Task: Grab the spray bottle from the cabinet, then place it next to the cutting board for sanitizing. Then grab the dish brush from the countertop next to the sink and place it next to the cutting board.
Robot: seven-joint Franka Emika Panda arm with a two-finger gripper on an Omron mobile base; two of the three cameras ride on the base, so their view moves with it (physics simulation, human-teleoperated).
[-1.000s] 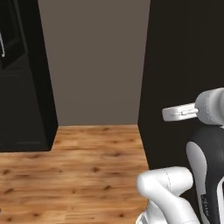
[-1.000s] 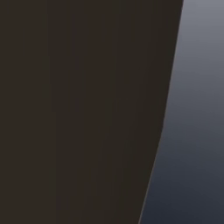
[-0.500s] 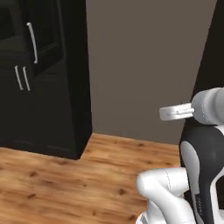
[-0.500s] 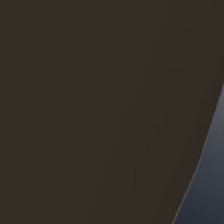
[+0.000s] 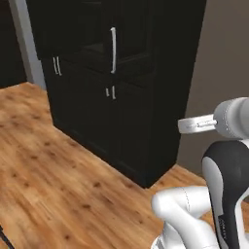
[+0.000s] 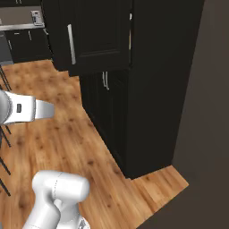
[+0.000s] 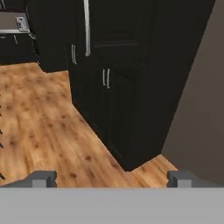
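The tall, nearly black cabinet (image 5: 131,97) (image 6: 138,89) (image 7: 127,83) stands ahead on the wood floor, with slim silver bar handles (image 5: 113,49) on its panelled doors. In the right base view an upper door (image 6: 96,36) seems to stand out from the cabinet front. My gripper (image 7: 113,179) is open and empty, well short of the cabinet, its two fingertips (image 7: 43,178) far apart at the bottom of the hand view. The spray bottle, cutting board, dish brush and sink are out of view.
A plain brown-grey wall (image 6: 205,134) (image 5: 223,58) runs along the cabinet's right side. Bare wood floor (image 5: 53,160) (image 7: 39,118) lies in front and to the left. Thin dark stool legs (image 6: 4,134) stand at the left. Far back left is a light-grey countertop (image 6: 18,18) over dark fronts.
The whole picture has swung as the base turned: the cabinet has slid from the left edge towards the middle and looks nearer. The gripper stays open.
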